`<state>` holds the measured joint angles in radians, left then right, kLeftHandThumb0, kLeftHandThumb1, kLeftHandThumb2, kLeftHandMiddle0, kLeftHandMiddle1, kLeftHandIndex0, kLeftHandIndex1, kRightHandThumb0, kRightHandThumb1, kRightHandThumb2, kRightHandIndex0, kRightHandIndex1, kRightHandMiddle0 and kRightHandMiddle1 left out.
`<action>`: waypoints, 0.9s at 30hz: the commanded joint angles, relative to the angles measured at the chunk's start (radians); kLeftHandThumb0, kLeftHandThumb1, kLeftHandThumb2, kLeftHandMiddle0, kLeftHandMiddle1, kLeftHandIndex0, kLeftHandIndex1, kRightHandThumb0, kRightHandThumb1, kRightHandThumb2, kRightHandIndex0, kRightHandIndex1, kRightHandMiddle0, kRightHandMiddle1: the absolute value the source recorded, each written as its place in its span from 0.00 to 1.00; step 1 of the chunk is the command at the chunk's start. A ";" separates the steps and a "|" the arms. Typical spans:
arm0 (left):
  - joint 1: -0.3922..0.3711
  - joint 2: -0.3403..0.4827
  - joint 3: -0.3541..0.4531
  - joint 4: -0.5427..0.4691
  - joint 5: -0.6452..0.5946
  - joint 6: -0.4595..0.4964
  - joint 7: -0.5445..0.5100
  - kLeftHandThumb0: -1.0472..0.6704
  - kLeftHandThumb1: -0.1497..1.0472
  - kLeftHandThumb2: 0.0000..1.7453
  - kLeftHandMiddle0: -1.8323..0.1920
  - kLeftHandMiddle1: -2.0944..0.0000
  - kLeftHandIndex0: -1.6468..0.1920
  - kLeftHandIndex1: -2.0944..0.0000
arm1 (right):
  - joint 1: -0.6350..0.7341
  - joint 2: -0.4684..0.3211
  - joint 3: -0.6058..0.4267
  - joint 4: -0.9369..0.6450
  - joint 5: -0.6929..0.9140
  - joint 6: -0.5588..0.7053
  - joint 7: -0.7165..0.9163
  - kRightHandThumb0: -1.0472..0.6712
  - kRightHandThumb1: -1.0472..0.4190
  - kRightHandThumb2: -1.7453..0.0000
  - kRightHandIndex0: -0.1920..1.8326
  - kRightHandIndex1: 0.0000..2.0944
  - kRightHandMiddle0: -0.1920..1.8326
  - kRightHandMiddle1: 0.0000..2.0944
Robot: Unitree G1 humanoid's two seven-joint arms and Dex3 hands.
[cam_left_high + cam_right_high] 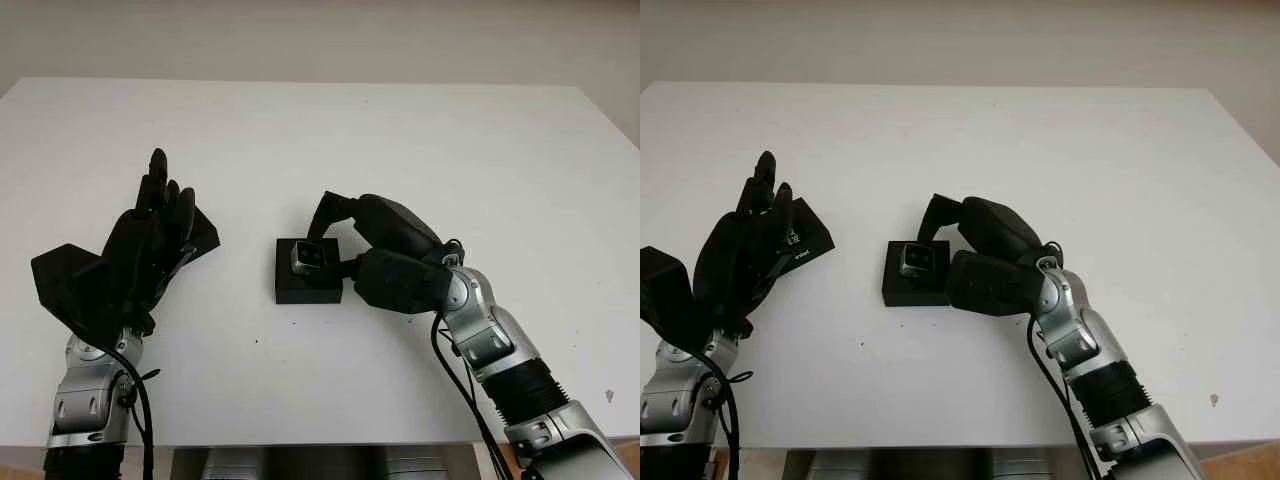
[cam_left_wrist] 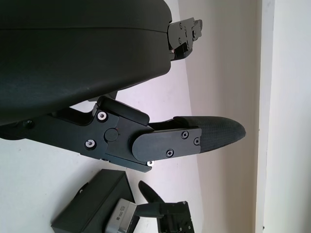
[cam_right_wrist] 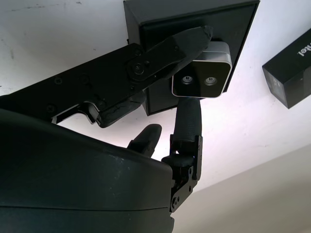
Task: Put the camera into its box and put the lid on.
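Observation:
A small silver camera (image 1: 310,257) sits tilted at the mouth of the open black box (image 1: 306,289) in the middle of the white table (image 1: 420,140). My right hand (image 1: 326,248) is shut on the camera, one finger over its top and the thumb against its side. The right wrist view shows the camera (image 3: 201,77) with two lenses, pinched above the box (image 3: 238,29). To the left, the black lid (image 1: 806,238) lies on the table. My left hand (image 1: 150,225) is open and raised, just in front of the lid and partly covering it.
White table surface stretches widely behind and to the right of the box. The table's front edge (image 1: 300,442) runs close to both forearms. In the left wrist view the box (image 2: 92,206) lies a short way beyond my left hand's fingers (image 2: 214,136).

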<state>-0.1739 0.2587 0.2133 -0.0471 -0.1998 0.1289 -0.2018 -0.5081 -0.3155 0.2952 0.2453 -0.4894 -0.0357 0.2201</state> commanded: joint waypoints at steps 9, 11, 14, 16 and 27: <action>0.004 0.006 0.002 -0.019 0.002 -0.003 -0.003 0.16 1.00 0.30 1.00 1.00 1.00 1.00 | -0.013 -0.027 0.017 -0.003 0.000 0.004 0.085 0.25 0.09 0.97 0.14 0.31 0.23 0.46; 0.006 0.006 0.002 -0.021 0.002 -0.003 -0.002 0.16 1.00 0.30 1.00 1.00 1.00 1.00 | -0.012 -0.026 0.013 -0.007 0.004 0.001 0.087 0.25 0.09 0.97 0.13 0.30 0.23 0.44; 0.006 0.005 0.001 -0.021 0.004 -0.002 0.000 0.16 1.00 0.30 1.00 1.00 1.00 1.00 | -0.012 -0.027 0.011 -0.012 0.001 0.002 0.087 0.26 0.09 0.97 0.13 0.29 0.23 0.44; 0.006 0.003 0.002 -0.022 0.001 0.001 0.000 0.15 1.00 0.30 1.00 1.00 1.00 1.00 | -0.011 -0.026 0.009 -0.015 0.001 0.002 0.084 0.27 0.09 0.97 0.13 0.29 0.24 0.44; 0.005 -0.003 -0.003 -0.015 0.005 -0.012 0.003 0.15 1.00 0.30 1.00 1.00 1.00 1.00 | -0.003 -0.014 -0.005 -0.004 0.004 -0.047 -0.006 0.34 0.05 0.97 0.21 0.32 0.28 0.67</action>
<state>-0.1736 0.2572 0.2131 -0.0479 -0.1988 0.1322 -0.1994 -0.5102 -0.3320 0.3011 0.2374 -0.4890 -0.0697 0.2327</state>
